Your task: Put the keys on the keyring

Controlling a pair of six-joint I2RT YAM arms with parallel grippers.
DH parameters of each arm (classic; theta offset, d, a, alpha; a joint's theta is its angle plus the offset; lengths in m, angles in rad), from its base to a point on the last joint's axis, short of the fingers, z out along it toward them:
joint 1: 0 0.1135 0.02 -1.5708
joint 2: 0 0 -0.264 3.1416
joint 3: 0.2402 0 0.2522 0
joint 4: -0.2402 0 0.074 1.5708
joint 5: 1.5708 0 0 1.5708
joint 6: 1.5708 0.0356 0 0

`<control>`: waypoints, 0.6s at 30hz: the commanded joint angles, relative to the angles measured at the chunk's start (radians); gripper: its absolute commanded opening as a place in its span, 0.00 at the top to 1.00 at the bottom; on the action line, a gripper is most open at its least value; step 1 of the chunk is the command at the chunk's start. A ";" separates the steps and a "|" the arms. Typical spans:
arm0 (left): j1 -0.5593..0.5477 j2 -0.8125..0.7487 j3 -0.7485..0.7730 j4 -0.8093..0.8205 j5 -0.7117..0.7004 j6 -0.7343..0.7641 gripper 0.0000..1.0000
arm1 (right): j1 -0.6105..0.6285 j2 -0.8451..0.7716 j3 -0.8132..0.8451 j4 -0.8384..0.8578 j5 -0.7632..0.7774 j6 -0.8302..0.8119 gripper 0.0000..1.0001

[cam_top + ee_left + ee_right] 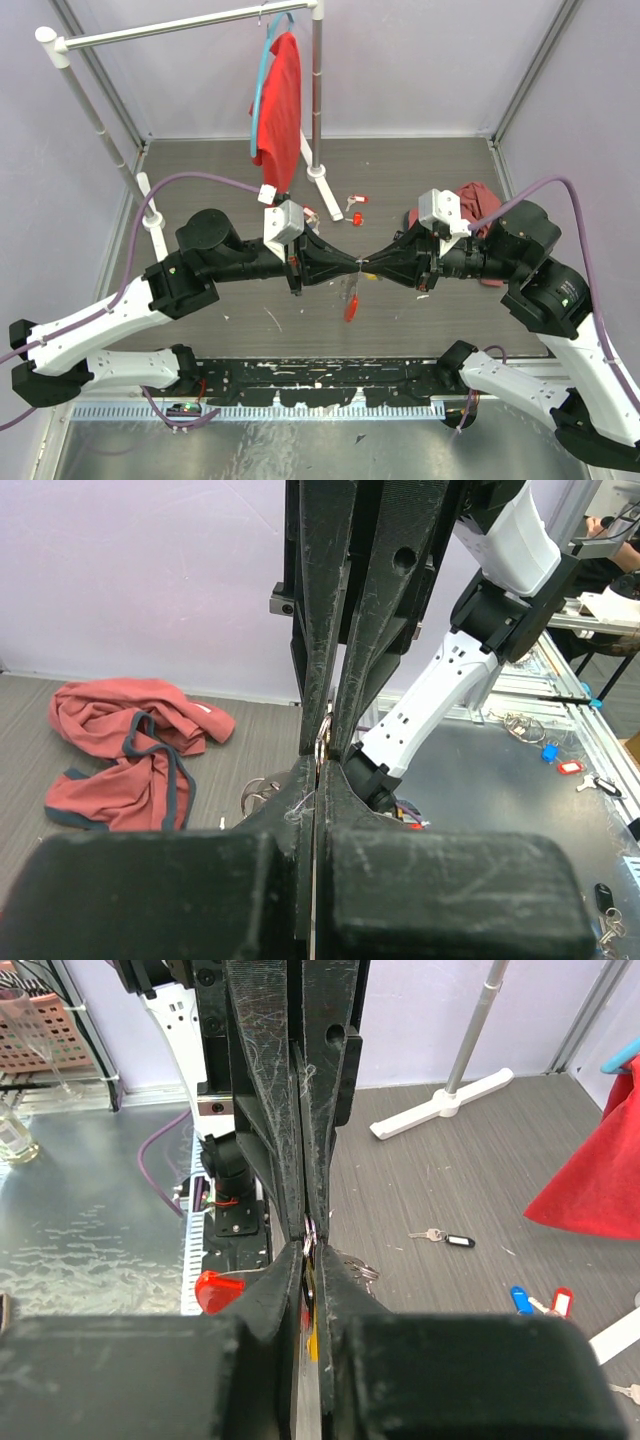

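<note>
One keyring (351, 304), long, narrow, bright red plastic

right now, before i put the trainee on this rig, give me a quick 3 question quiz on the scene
1. True or false: the left gripper and the right gripper meet tip to tip.
2. What hangs just below that meeting point? A) a blue key tag B) the red plastic piece of the keyring C) a folded cloth
3. In the right wrist view, which tag colours show on the loose keys lying on the table?

Key: 1 true; 2 B; 3 black, blue and red.
</note>
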 commanded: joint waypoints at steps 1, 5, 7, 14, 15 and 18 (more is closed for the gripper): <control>-0.004 -0.016 0.012 0.049 0.016 0.001 1.00 | 0.004 0.010 0.016 0.035 0.005 -0.001 0.96; -0.004 -0.015 0.015 0.042 0.014 0.006 1.00 | 0.005 0.011 0.026 0.031 0.006 -0.004 0.99; -0.004 -0.012 0.022 0.024 0.011 0.018 0.96 | 0.004 0.014 0.034 0.023 0.006 -0.011 0.99; -0.004 -0.006 0.072 -0.098 -0.031 0.108 0.75 | 0.004 0.053 0.107 -0.091 0.016 -0.071 0.99; -0.005 -0.004 0.078 -0.119 -0.036 0.122 0.74 | 0.005 0.055 0.114 -0.103 0.020 -0.077 0.99; -0.004 0.009 0.107 -0.178 -0.046 0.161 0.73 | 0.005 0.066 0.135 -0.140 0.034 -0.093 0.99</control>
